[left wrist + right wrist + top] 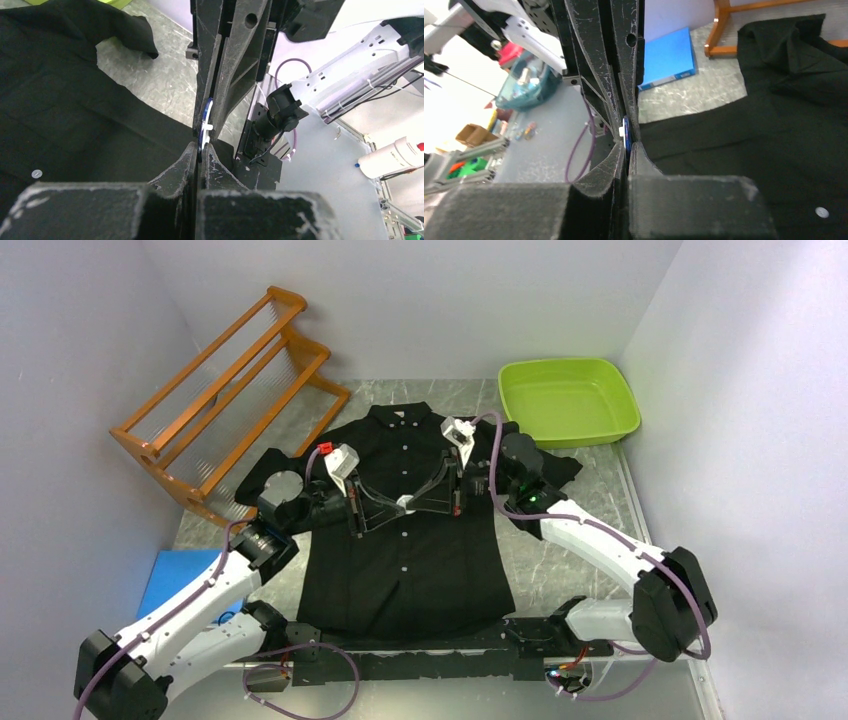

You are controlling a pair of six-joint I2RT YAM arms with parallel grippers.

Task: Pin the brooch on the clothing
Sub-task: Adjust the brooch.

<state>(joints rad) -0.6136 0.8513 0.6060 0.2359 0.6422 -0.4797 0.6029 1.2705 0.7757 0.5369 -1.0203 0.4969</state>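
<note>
Two claws are meeting tip to tip over the middle of the shirt (400, 570) in the overhead view. The left claw (397, 507) and the right claw (413, 500) are both pinching the brooch (405, 503), which is showing as a small pale speck between them. The shirt is lying flat and buttoned, front up, on the grey table (570, 570), with its collar toward the far wall.

Left wrist view: the left claw's fingers are pressing together on the lower rim of a thin blue-and-white disc seen edge-on. The right claw's fingers are clamping its upper part from the opposite side. The brooch is appearing to sit above the cloth, not on it.

Right wrist view: the same double grip is showing, with the right fingers closed on the near rim. The pin itself is not showing.

Judgement: the brooch is looking light, stiff and slick, and liable to twist in a rim grip, so gripping across its flat faces is looking safer. The shirt is looking soft and limp and likely to bunch under the pin, so the chest panel beside the buttons is wanting a steadying hold.
</note>
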